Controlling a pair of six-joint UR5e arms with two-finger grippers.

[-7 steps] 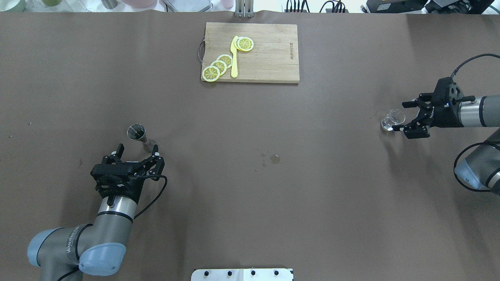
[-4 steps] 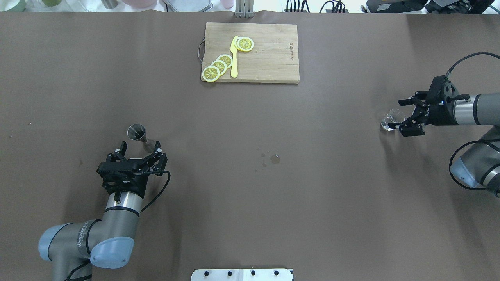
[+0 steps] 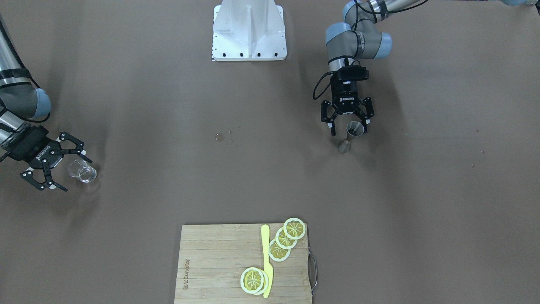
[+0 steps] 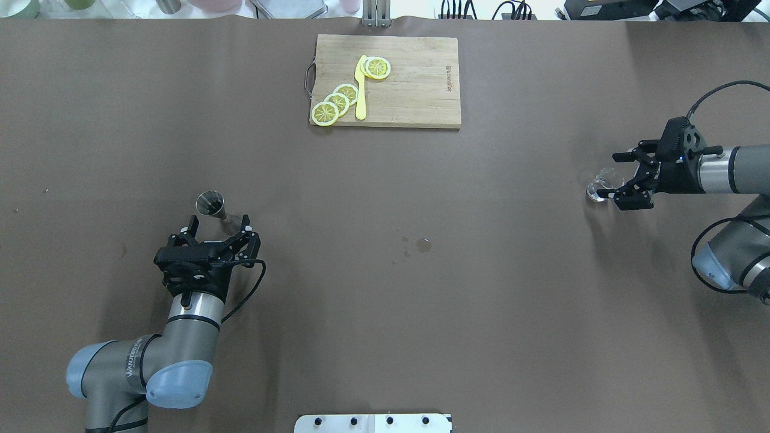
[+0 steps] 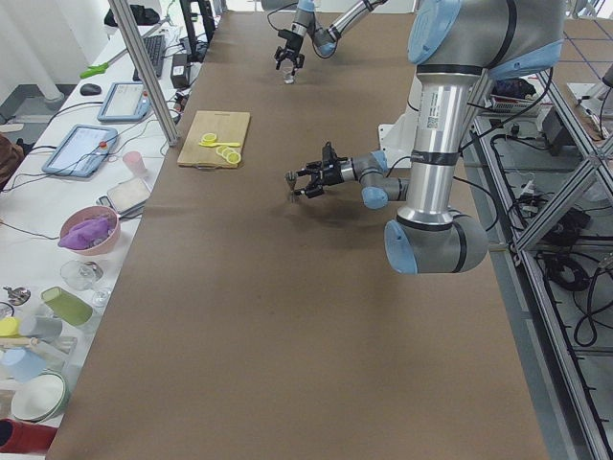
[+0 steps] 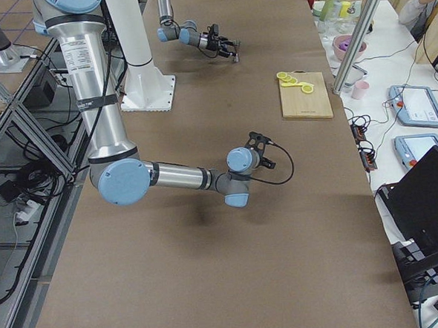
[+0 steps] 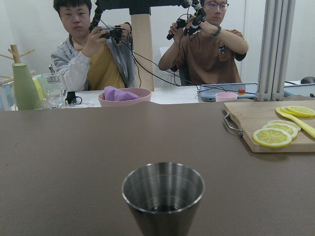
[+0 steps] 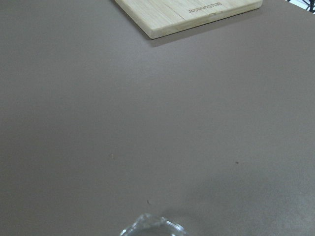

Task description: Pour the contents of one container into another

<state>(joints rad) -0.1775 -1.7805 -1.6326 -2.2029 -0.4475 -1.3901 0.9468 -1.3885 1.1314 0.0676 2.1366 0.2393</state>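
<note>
Jaws wide, nothing held: left jaws flank the jigger (image 4: 211,204) upright on the worktop (image 4: 385,331), right jaws sit at the glass (image 4: 603,183) far to the right, so IMO ctr each, close gently w/o tipping, then lift to pour.

Brown table (image 4: 385,313): cutting board (image 4: 415,90) far centre, steel jigger (image 4: 215,210) left, clear glass (image 4: 601,185) right, droplets (image 4: 423,244) mid-table.

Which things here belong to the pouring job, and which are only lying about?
For the job: steel jigger, clear glass, left gripper, right gripper, both open.
Lying about: cutting board, lemon slices, yellow knife, wet spots.
</note>
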